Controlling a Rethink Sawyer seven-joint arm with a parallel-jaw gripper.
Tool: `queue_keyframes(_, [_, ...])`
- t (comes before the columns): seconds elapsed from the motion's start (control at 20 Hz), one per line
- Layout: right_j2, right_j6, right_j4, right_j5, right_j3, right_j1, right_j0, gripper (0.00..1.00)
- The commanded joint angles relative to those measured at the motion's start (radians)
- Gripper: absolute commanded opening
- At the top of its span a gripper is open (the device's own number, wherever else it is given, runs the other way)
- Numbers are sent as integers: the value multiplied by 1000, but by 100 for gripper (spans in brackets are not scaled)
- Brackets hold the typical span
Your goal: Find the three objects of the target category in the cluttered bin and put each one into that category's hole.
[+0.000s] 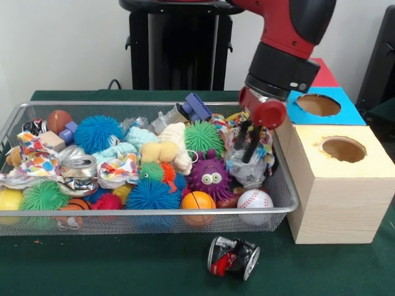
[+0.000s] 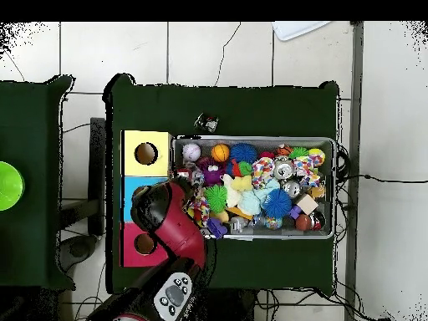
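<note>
Along the left end of the silver wire-mesh bin (image 1: 281, 185) lie a yellow ball (image 1: 8, 200), a green spiky rubber ball (image 1: 42, 196) and a crushed silver drink can (image 1: 79, 166) among patterned cloth scraps. Toward the middle sit a blue spiky ball (image 1: 97, 132), a second blue spiky ball (image 1: 152, 194), a small orange basketball (image 1: 198, 201), a purple googly-eyed monster toy (image 1: 211, 177) and a white baseball (image 1: 254, 199). Which category is wanted cannot be told here; its three objects presumably sit somewhere in this heap.

On the green-covered desk (image 1: 123, 265), just in front of the bin, a crushed red and black can (image 1: 233, 256) lies outside the mesh. If cans are the target, this one is stranded where a bin search would miss it.

At the bin's right end the black pincer (image 1: 249, 140) hangs down from the red and black arm (image 1: 290, 43) into the clutter, beside a crumpled clear plastic wrapper (image 1: 247, 169). Whether its fingers are clamped on anything I cannot tell; the pile hides the tips.

Right of the bin stand the pale wooden box with a round hole (image 1: 343, 150) and the blue-topped box with a hole (image 1: 318, 105). The risk from here: a lift could drag loose cloth or wrapper along, or tip a neighbouring item over the low rim.
</note>
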Motion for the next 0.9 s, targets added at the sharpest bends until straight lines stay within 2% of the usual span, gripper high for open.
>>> queue_keyframes(0.05, [-30,271,27,195,-32,76,21,100])
queue_keyframes(0.55, [-56,292,23,207,-42,95,63,100])
queue_keyframes(0.9, [-140,373,-8,348,-76,110,120,100])
